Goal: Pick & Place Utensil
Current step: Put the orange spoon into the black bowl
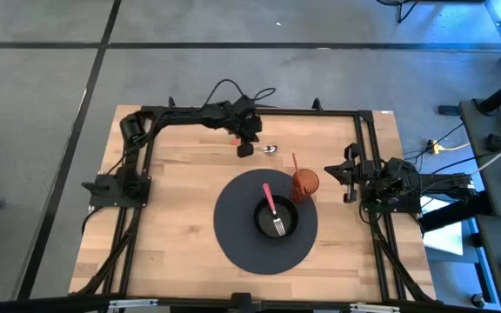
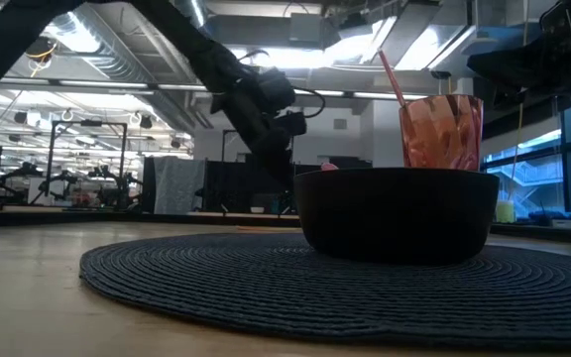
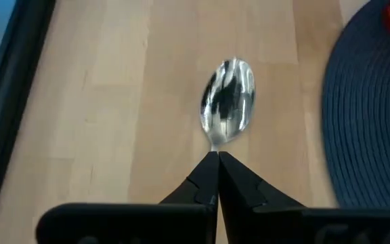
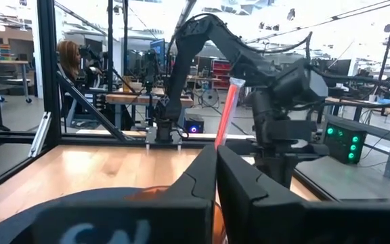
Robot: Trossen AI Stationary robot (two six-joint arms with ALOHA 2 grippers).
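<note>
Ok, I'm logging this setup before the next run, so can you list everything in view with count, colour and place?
Table: one, light wood, under everything.
Placemat: one, dark round woven, centre of table.
Bowl: one, black, on the placemat.
Fork: one, pink handle with metal tines, lying in the bowl.
Cup: one, orange translucent, at the placemat's far right edge.
Straw: one, red, standing in the cup.
Spoon: one, silver, at the far side of the table beyond the placemat.
Person: one, in the room beyond the table.
Left gripper: one, dark, shut, above the spoon's handle.
Right gripper: one, dark, shut, at the table's right side beside the cup.
</note>
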